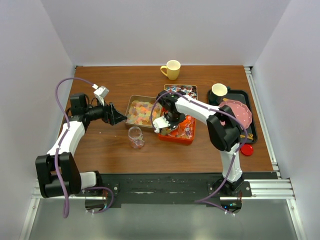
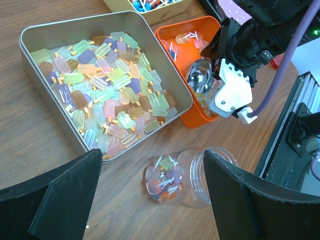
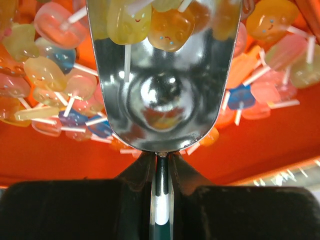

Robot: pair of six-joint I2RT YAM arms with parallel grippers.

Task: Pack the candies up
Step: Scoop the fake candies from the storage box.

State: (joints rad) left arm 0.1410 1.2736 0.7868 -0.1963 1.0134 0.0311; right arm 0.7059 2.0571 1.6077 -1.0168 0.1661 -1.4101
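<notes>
A clear jar (image 1: pixel 135 137) holding a few candies (image 2: pixel 165 181) stands open on the table. My left gripper (image 1: pixel 115 116) hovers open up-left of the jar (image 2: pixel 192 175), with nothing between its fingers (image 2: pixel 65 200). My right gripper (image 3: pixel 161 167) is shut on the handle of a metal scoop (image 3: pixel 160 75) that dips into the orange tray (image 1: pixel 177 134). Yellow and orange lolly candies (image 3: pixel 150 20) lie at the scoop's front lip. Pastel candies (image 2: pixel 105 85) fill a silver tin (image 1: pixel 131 102). Red-blue-white candies (image 1: pixel 181 90) sit in a back tin.
A yellow mug (image 1: pixel 171 69) stands at the back. At the right a black tray (image 1: pixel 251 112) carries a dark green cup (image 1: pixel 219 90) and a pink dotted plate (image 1: pixel 239 111). A small red lid (image 1: pixel 246 149) lies near the right arm's base.
</notes>
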